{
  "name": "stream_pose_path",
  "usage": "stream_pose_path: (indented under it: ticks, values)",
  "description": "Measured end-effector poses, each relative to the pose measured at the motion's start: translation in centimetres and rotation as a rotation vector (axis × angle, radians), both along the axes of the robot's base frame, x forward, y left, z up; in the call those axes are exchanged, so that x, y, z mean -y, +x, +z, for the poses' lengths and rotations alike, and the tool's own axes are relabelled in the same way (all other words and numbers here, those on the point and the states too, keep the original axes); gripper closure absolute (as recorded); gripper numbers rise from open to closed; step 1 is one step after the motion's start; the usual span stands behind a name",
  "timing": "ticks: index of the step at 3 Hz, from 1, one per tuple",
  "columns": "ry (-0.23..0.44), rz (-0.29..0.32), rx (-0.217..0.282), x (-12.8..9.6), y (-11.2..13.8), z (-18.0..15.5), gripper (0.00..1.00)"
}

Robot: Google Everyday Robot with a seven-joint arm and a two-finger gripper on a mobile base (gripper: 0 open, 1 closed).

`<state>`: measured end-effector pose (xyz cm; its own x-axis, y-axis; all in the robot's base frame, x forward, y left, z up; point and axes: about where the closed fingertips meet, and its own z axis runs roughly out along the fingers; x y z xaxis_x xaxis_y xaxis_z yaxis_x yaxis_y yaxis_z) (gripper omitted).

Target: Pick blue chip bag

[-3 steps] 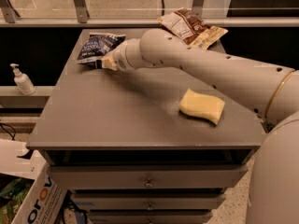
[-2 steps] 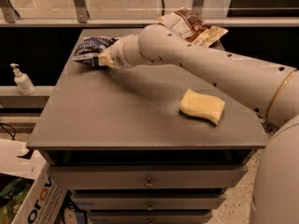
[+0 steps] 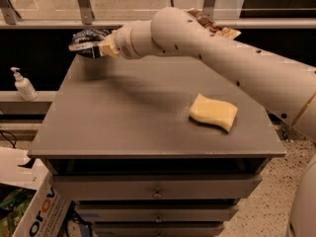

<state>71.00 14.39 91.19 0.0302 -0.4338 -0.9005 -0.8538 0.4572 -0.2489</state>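
The gripper (image 3: 89, 47) at the table's (image 3: 148, 127) far-left corner half-hides the blue chip bag (image 3: 88, 35); the arm (image 3: 222, 58) covers the brown bag (image 3: 224, 32) — mostly.

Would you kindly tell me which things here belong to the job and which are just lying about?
Job: blue chip bag, at the table's back left; claw, right at it.
Lying about: yellow sponge, brown snack bag, pump bottle.

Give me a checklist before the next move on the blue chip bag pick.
1. Gripper is at the blue chip bag, over the table's far left corner: ok.
2. Secure hold on the bag: ok.
3. Bag is lifted off the table: ok.
4. Yellow sponge lies well away from the gripper, on the right side of the table: ok.
5. Brown snack bag lies behind the arm, away from the gripper: ok.
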Motion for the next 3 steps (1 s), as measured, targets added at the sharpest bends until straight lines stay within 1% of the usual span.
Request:
stream_pose_path:
  ticks: [1,2,3]
  values:
    - [-0.008,0.004,0.062,1.3,-0.1,3.5,1.0]
    - [-0.016,-0.009,0.118,3.2,-0.3,6.7,1.0]
    - [-0.014,-0.011,0.133,4.3,-0.5,7.9,1.0]
